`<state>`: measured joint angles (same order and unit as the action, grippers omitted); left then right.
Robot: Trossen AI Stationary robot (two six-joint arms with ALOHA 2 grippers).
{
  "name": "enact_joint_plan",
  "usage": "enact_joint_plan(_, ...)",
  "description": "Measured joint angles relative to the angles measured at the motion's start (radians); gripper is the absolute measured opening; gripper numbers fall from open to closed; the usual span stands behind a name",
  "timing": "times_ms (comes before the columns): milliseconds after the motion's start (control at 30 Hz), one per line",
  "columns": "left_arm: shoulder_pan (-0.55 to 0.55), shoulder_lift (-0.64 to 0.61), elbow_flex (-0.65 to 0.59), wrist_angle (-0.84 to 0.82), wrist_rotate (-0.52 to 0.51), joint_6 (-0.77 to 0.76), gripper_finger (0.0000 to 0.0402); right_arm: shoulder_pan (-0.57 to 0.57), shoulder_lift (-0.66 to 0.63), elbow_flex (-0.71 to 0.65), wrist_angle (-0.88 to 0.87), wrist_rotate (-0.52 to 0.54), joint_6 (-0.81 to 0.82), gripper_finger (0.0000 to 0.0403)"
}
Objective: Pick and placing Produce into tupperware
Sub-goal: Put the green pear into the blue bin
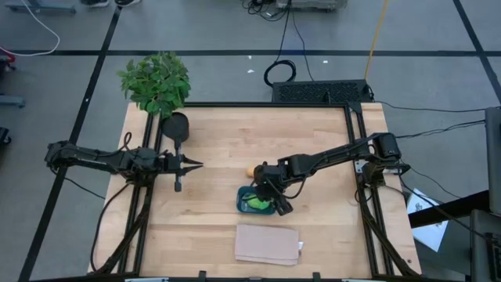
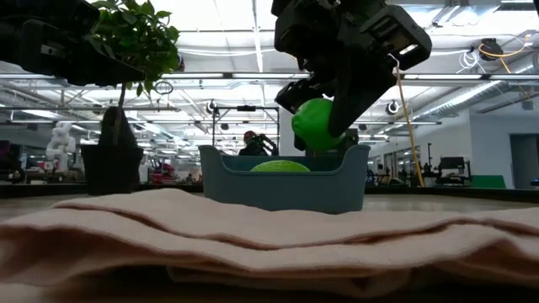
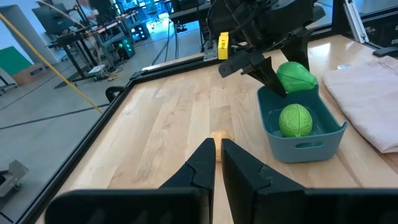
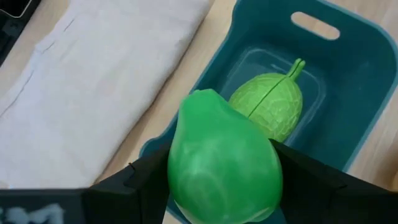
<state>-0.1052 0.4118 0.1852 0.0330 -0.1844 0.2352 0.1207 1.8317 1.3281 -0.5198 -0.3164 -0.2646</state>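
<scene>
Tupperware (image 1: 244, 205) sits mid-bench with bare wood around it, the folded beige cloth (image 1: 268, 244) just beside its near edge. Right gripper (image 2: 324, 126), jaws part open around a bright green fruit (image 4: 222, 168), hangs over the tupperware's rim above a second green fruit (image 3: 295, 119) inside; an orange-tan piece (image 1: 250, 170) lies just beyond it. Left gripper (image 1: 196, 164), jaws closed and empty, waits well apart near the potted plant (image 1: 156, 82).

This is a robotics lab or workshop hall. The low view looks past the wooden counter (image 1: 235, 149) into a large open room with rows of ceiling strip lights (image 2: 253, 34), metal frames and workstations across the middle of the frame, and a person (image 2: 253, 143) seated at centre. In the high view, grey floor marked with black tape lines (image 1: 235, 53) surrounds the counter, with loose cables (image 1: 282, 70) at top centre. The left wrist view shows desks with equipment (image 3: 112, 37) at upper left.
</scene>
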Motion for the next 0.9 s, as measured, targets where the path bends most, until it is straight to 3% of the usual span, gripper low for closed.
enact_joint_plan(600, 0.000, 0.000, 0.000, 0.000, 0.000, 0.001, 0.0031, 0.028, 0.000, 0.000, 0.032, 0.004, 0.000, 0.0211)
enact_joint_plan(900, 0.000, 0.000, 0.000, -0.003, 0.000, 0.001, 0.0031, 0.053, 0.000, 0.000, 0.032, 0.085, -0.043, 0.0211)
